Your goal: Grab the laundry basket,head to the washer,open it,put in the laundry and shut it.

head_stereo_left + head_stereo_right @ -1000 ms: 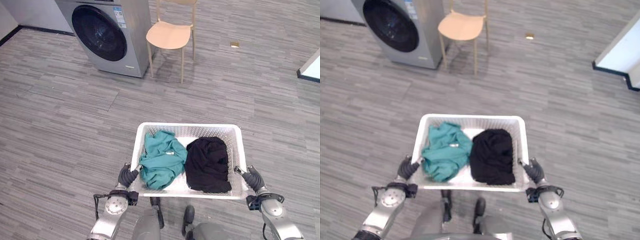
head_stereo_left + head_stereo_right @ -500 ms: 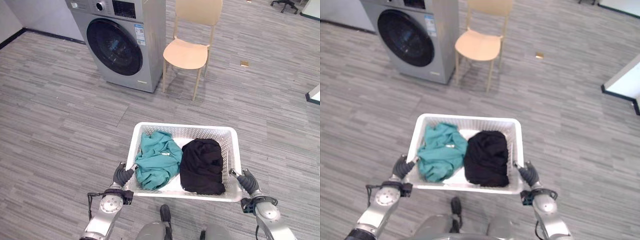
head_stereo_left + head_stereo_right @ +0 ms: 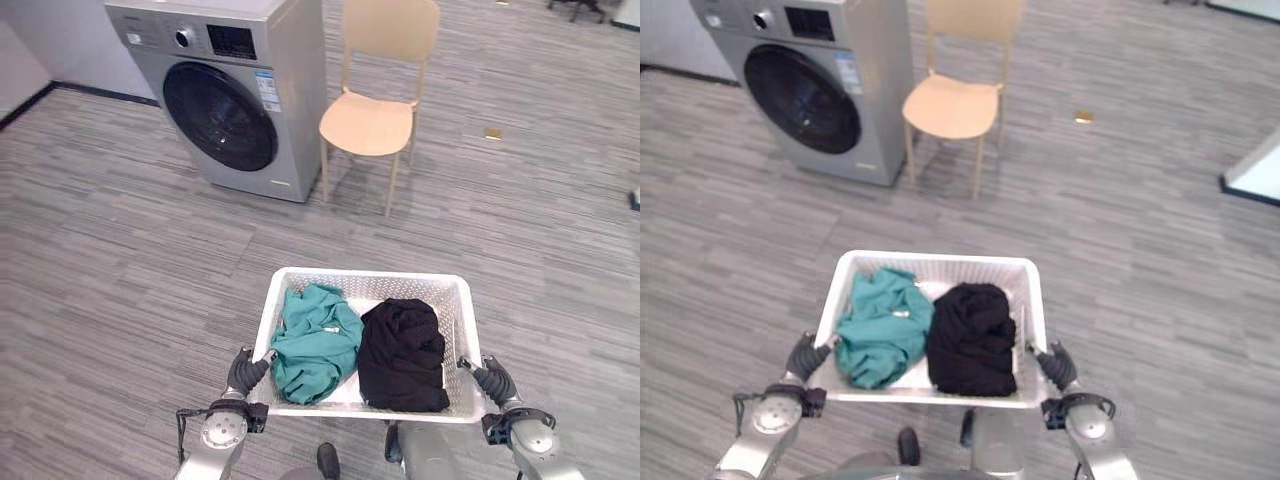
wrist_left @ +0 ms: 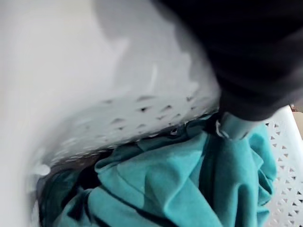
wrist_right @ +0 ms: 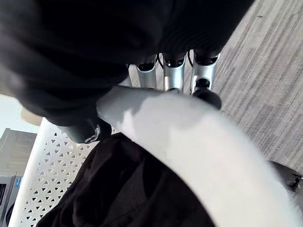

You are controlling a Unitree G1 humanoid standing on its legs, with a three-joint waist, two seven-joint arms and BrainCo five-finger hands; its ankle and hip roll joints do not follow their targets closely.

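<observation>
The left hand [image 3: 248, 372] is gripping the left rim of the white laundry basket [image 3: 362, 284], fingers curled over the edge right beside the teal garment [image 3: 311, 343]. Next to it in the basket is lying the black garment [image 3: 402, 353], the two bundles touching in the middle. Over on the far side, the right hand [image 3: 494, 381] is clamping the right rim, and the right wrist view is showing its fingers [image 5: 165, 74] wrapped over the white edge. So the basket is being carried between both hands, out in front of the robot and above the grey floor [image 3: 120, 260].

That is step one looking done. The washer [image 3: 230, 95] is standing ahead and to the left, well apart from the basket, its round door [image 3: 220, 117] closed, with a wooden chair [image 3: 376, 98] just beside it. Left to do, by my reckoning: closing the gap to the washer, opening that door, loading both garments and shutting it.
</observation>
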